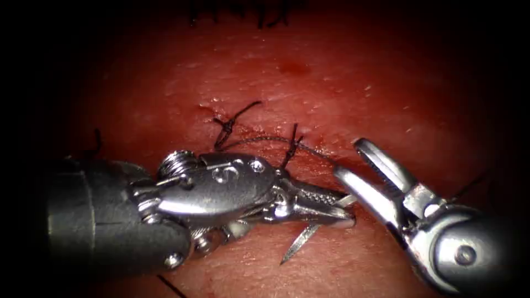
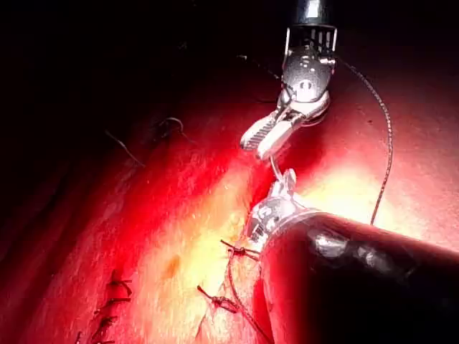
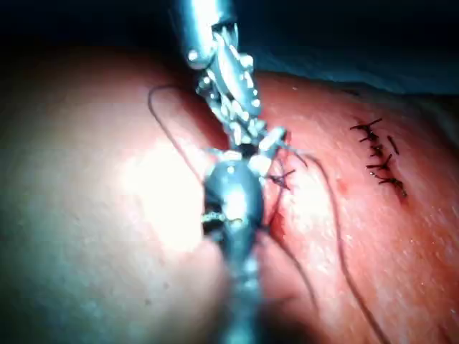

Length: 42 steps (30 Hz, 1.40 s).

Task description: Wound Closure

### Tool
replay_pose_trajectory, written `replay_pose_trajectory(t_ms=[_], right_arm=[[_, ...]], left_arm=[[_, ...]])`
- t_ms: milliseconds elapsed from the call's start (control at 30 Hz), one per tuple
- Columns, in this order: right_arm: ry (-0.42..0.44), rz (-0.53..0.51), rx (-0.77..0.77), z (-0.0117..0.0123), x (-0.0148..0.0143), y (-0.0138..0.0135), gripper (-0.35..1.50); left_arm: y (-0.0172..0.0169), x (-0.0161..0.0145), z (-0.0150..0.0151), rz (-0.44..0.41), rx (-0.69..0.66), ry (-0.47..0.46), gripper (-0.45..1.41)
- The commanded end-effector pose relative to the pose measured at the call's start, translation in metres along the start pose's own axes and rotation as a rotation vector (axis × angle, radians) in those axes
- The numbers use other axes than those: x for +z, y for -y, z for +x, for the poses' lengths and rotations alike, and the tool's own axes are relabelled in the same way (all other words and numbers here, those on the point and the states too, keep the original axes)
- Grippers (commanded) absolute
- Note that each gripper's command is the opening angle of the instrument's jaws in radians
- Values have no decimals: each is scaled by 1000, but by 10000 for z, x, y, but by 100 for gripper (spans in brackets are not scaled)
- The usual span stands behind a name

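Endoscope view: left gripper (image 1: 337, 212) clamps curved steel needle (image 1: 301, 241).

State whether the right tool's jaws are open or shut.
Open. In the endoscope view the right tool spreads its two jaws in a V beside the needle, holding nothing.

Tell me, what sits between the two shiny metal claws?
In the endoscope view, the thin curved steel needle, held by the left tool, points away from the open right tool.

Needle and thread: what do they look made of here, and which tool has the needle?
The needle looks like polished steel: bright, mirror-like glints, fine taper. The thread looks like dark matte filament, possibly braided; its knots on the tissue stand stiffly. The left tool grips the needle near mid-curve, outside the tissue. The right tool is open, holding nothing.
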State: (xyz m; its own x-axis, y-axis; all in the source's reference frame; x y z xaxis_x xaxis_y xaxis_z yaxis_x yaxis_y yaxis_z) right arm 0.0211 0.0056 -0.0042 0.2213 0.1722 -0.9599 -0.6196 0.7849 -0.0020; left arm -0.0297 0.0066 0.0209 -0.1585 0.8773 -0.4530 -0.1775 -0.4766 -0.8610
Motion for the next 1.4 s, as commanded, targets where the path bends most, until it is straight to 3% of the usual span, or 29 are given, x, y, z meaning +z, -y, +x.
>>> replay_pose_trajectory(t_ms=[33,100,167,233,367,933,1000,1033,1100,1133,1400], right_arm=[[3,-2,0,-6,4,3,-20],[7,-6,1,-6,7,0,83],[10,-9,1,-7,10,-3,123],[11,-11,13,-9,12,-5,135],[10,-12,12,-9,12,-4,137],[-41,-44,18,-8,-3,6,113],[-48,-50,18,-8,-4,6,95],[-51,-52,18,-8,-4,8,68],[-40,-42,15,-7,-7,11,-23],[-26,-32,14,-6,-8,12,-35],[31,-66,-34,-5,-19,8,-35]], left_arm=[[3,6,-1,-3,0,-3,-45],[3,6,-1,-3,0,-3,-45],[3,6,-1,-3,0,-3,-45],[3,6,-1,-4,0,-6,-45],[3,6,-1,-5,-1,-9,-45],[1,2,3,-25,-7,-46,-45],[0,3,3,-27,-7,-45,-45],[0,3,3,-27,-7,-45,-45],[0,3,3,-26,-7,-45,-45],[0,3,2,-29,-7,-44,-45],[-2,3,1,-31,-7,-46,-45]])
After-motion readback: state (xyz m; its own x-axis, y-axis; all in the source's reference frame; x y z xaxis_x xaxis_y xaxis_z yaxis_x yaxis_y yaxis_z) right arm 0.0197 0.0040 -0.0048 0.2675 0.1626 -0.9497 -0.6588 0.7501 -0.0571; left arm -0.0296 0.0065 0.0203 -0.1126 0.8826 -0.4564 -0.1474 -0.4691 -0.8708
